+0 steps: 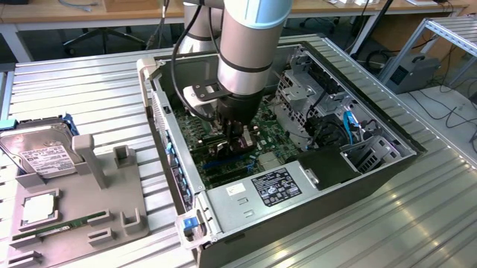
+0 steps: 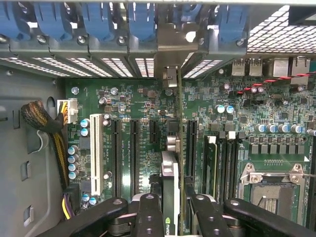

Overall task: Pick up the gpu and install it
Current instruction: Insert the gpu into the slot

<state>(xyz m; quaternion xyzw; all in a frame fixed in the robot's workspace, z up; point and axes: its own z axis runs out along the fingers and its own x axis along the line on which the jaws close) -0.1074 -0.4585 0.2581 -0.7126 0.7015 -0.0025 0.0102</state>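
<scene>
Black jointed fingers of my end effector (image 2: 173,213) are clenched on the gpu (image 2: 169,173), one on each face of this thin card with its green board edge and dark side. It stands on edge inside the open dark steel computer case (image 1: 387,162), over the long black expansion slots of the green motherboard (image 2: 133,103). Its silver-tan metal bracket end meets the perforated rear wall beneath a row of glossy blue plastic latches (image 2: 143,24). I cannot tell whether it is fully seated. A white slot (image 2: 97,153) lies parallel to it, well to one side, and a braided cable bundle (image 2: 37,116) curls by the case wall.

The case rests on a ribbed aluminium bench (image 1: 89,84). At the exterior view's left, a matte grey moulded tray (image 1: 82,184) carries a boxy silver hard drive (image 1: 37,151) and a slim green RAM stick (image 1: 63,228). Wooden desks and loose floor cables stand behind.
</scene>
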